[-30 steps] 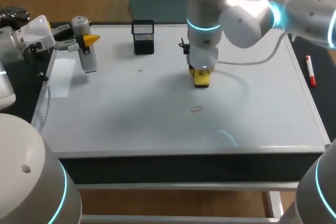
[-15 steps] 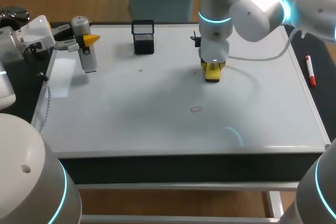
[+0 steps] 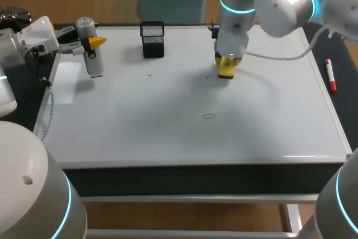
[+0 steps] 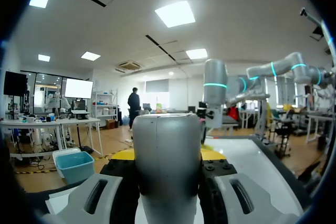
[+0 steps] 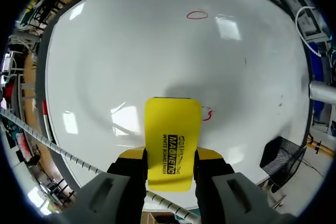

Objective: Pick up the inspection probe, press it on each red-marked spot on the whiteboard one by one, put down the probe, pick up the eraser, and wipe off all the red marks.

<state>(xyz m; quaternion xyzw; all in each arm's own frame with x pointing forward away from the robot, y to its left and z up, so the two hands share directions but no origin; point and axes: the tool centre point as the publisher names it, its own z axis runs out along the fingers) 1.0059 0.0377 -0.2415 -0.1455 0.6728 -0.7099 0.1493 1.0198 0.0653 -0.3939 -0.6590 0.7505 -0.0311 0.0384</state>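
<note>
My right gripper (image 3: 226,65) (image 5: 170,157) is shut on the yellow eraser (image 3: 226,70) (image 5: 172,135), held low over the whiteboard (image 3: 268,127) at its far middle. A small red mark (image 5: 206,114) shows right beside the eraser's front edge. A red oval mark (image 3: 209,117) (image 5: 197,14) lies nearer the board's front. At the far left edge of the board my left gripper (image 3: 89,44) (image 4: 167,157) is shut on the grey cylindrical probe (image 3: 91,54) (image 4: 167,166), which hangs upright.
A black mesh holder (image 3: 152,39) stands at the far edge of the board, left of the eraser. A red marker (image 3: 330,75) lies on the dark strip right of the board. A few tiny dark specks dot the middle of the board.
My right arm has carried the eraser away from the front, toward the far side and slightly right. The left arm with the probe has stayed put.
</note>
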